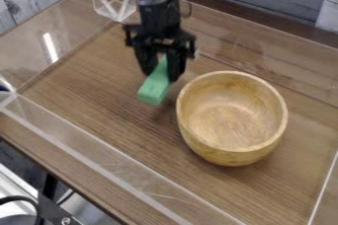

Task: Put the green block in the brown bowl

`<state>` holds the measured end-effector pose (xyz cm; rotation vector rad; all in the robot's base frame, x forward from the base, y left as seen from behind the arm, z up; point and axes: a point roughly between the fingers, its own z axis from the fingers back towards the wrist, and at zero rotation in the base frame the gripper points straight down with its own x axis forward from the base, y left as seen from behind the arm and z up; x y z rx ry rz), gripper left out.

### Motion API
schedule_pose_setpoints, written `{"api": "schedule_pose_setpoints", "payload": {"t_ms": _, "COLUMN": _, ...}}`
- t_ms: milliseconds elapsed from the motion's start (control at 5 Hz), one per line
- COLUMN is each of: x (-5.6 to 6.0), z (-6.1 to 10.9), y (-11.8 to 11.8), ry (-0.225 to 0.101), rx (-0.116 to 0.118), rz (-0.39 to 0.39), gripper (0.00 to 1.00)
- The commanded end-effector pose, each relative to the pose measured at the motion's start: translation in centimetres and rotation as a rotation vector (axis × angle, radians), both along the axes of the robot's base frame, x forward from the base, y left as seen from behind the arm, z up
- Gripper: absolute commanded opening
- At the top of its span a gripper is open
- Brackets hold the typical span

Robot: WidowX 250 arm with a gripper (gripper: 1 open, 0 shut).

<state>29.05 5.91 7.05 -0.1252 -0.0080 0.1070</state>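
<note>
My gripper [161, 66] points straight down left of the bowl and is shut on the green block [156, 84]. The block is a slim bright green bar that hangs tilted from the fingers, its lower end clear of the wooden table. The brown bowl [232, 116] is a round, thick-walled tan wooden bowl standing to the right of the block, and nothing lies inside it. The block's upper end is hidden between the black fingers.
A clear plastic wall [79, 150] runs along the front and left of the wooden table [93, 81]. The black arm [156, 2] reaches down from the top of the view.
</note>
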Motion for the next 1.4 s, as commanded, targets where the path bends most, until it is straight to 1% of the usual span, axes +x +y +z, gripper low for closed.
{"api": "schedule_pose_setpoints", "payload": {"t_ms": 0, "x": 3.5, "z": 4.4, "y": 0.0, "ry": -0.123, "rx": -0.008, "rz": 0.002, "gripper": 0.0}}
{"api": "schedule_pose_setpoints", "payload": {"t_ms": 200, "x": 5.2, "z": 6.0, "y": -1.3, "ry": -0.156, "rx": -0.034, "rz": -0.026, "gripper": 0.0}}
{"api": "schedule_pose_setpoints", "payload": {"t_ms": 400, "x": 3.1, "z": 4.9, "y": -0.8, "ry": -0.14, "rx": -0.023, "rz": -0.043, "gripper": 0.0}}
{"api": "schedule_pose_setpoints", "payload": {"t_ms": 600, "x": 4.1, "z": 4.0, "y": 1.1, "ry": -0.15, "rx": -0.008, "rz": -0.018, "gripper": 0.0}}
{"api": "schedule_pose_setpoints", "payload": {"t_ms": 800, "x": 5.2, "z": 3.4, "y": 2.4, "ry": -0.162, "rx": 0.002, "rz": 0.005, "gripper": 0.0}}
{"api": "schedule_pose_setpoints", "payload": {"t_ms": 1200, "x": 7.0, "z": 1.5, "y": 3.7, "ry": -0.172, "rx": 0.019, "rz": 0.023, "gripper": 0.0}}
